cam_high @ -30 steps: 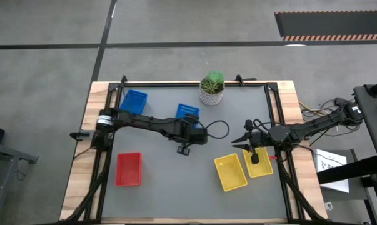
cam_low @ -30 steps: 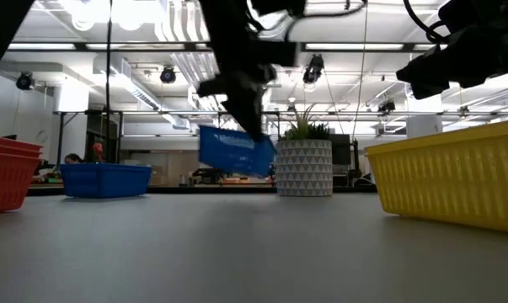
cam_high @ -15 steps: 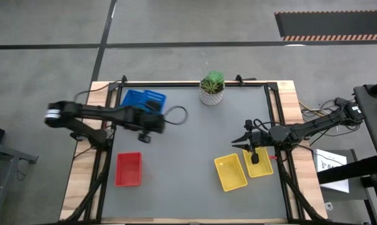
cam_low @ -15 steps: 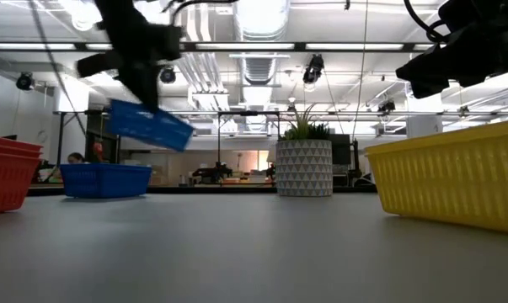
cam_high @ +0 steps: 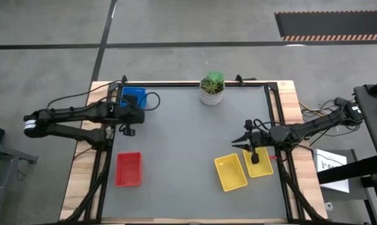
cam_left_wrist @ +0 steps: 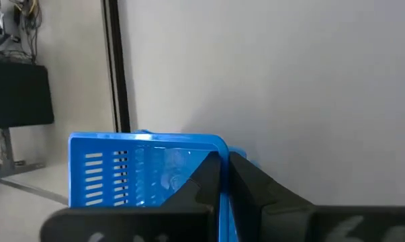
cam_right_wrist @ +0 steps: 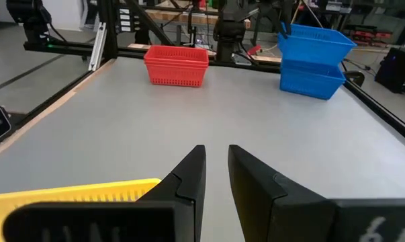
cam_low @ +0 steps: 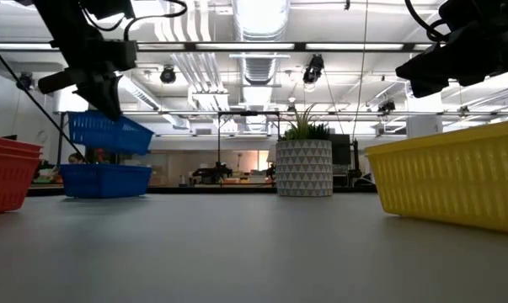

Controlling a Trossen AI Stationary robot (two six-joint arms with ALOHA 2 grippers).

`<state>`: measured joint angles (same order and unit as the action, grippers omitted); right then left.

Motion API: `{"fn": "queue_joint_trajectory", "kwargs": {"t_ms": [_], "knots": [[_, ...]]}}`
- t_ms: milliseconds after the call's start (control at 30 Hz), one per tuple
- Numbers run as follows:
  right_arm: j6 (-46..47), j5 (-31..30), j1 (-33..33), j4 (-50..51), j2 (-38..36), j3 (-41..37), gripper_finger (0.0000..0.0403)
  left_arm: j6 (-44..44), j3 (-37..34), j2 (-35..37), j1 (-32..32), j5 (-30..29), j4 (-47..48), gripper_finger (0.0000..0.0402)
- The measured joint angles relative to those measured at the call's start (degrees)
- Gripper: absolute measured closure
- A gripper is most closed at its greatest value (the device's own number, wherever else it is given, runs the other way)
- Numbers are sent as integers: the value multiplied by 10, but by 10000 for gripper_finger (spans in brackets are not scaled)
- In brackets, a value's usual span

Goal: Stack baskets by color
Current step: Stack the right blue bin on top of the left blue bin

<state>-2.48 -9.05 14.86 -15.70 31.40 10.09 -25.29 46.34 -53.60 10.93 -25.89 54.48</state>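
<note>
The left claw point(cam_low: 110, 108), clamped on a blue mesh plastic basket point(cam_low: 109, 133), hangs over the blue stack point(cam_low: 106, 179) at the tabletop's far-left corner; next, lower squarely and release. Right claw point(cam_high: 249, 147): fingers slightly apart.

Left gripper point(cam_low: 102, 88) holds tilted blue basket point(cam_low: 109, 133) just above blue basket on table point(cam_low: 106, 179), left of pot point(cam_low: 304, 167)

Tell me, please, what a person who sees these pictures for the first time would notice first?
First, the left tool holds a blue basket in the air, just above the blue basket stack at the table's far left corner. Next, the yellow baskets lie near the right edge, where the right tool hovers. A red stack sits front left.
</note>
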Motion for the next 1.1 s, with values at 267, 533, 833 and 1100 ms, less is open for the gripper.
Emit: {"fn": "queue_joint_trajectory", "kwargs": {"t_ms": [267, 533, 833, 1100], "knots": [[0, 0, 0, 0, 0, 0, 346, -71, -19, -16, 44, -1, 12, 401], [-1, 0, 0, 0, 0, 0, 346, -105, -19, -61, 60, 1, 11, 401], [0, 0, 0, 0, 0, 0, 346, -110, -19, -104, 60, 29, -11, 401], [4, 0, 0, 4, 0, 0, 346, -93, -19, -126, 60, 17, -35, 345]]}}
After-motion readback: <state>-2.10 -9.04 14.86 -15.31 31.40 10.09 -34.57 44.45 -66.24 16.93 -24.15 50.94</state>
